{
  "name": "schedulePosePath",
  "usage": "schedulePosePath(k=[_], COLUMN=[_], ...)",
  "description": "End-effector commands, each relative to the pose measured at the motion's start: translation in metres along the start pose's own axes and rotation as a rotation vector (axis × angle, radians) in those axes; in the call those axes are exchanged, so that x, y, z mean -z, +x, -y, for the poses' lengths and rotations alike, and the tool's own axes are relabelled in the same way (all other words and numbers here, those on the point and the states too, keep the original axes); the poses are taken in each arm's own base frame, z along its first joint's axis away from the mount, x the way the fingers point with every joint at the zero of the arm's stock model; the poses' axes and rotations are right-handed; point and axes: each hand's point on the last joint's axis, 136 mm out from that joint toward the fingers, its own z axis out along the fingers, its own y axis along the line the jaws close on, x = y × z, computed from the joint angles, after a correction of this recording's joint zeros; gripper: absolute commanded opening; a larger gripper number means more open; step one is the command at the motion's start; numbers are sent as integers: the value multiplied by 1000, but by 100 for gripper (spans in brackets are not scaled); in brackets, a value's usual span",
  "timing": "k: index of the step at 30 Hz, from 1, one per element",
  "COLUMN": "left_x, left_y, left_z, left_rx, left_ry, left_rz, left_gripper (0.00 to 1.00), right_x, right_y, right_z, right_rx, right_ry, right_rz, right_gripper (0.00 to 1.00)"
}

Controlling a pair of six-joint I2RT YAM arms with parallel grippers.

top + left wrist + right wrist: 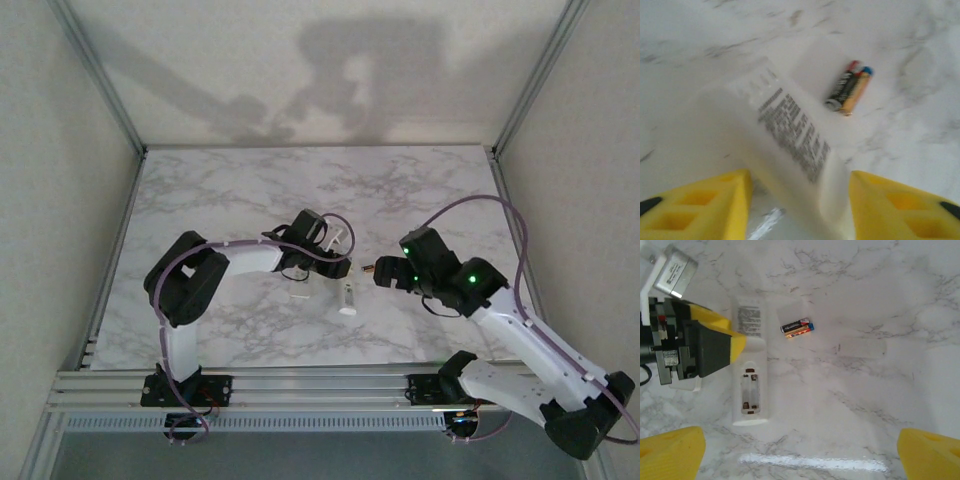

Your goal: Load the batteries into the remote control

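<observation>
The remote control [751, 385] is being kept flat on the marble table [865, 280], around the middle and a little toward the near edge, with its back turned up, so that the open battery compartment [751, 392] is being offered from above. No cell is being seen inside it. The left gripper [799, 180] is being held low over the labelled half of the remote, with one yellow finger on each side of the body. This is judged as the gripper letting go of the remote and moving away. Its jaws are standing partly apart and are being opened further. The batteries [797, 328] are lying together side by side on the table, just beside the labelled half and not touching it, where they are easily reached. The right gripper [801, 440] is being held above the table to the right of the remote, with its jaws spread wide and nothing between them, so it is judged to be getting prepared for picking one cell. A pale flat strip [860, 347], perhaps the compartment lid, is lying well apart from the batteries. Much open room is being left on the far half of the table. The space between the two grippers is narrow, so care is being called for there.
</observation>
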Motion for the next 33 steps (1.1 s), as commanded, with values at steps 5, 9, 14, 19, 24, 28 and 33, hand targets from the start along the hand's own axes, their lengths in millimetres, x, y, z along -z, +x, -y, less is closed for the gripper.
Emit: schedulePosePath(k=[5,9,14,19,24,28,33], left_x=[27,86,173,228,242,242,237], left_y=[-33,-58,-64,-49,-38,-33,-31], left_z=[-9,21,58,77,78,76,70], left_rx=[-27,-32,-71,-124,-120,-122,-114], left_ry=[-77,-28,19,41,30,23,16], left_rz=[124,293,503,605,614,610,596], left_gripper=[57,59,69,78,83,85,87], right_x=[-16,-39,-77,-115,-144,-163,-184], right_y=[-10,-17,-10,-4,4,7,9], right_z=[-8,-8,-26,-16,-19,-22,-15], right_rx=[-55,123,701,1091,1144,1146,1138], right_ry=[30,94,61,10,-96,-124,-97], right_rz=[-18,-46,-219,-324,-498,-555,-636], right_gripper=[98,81,57,48,49,48,43])
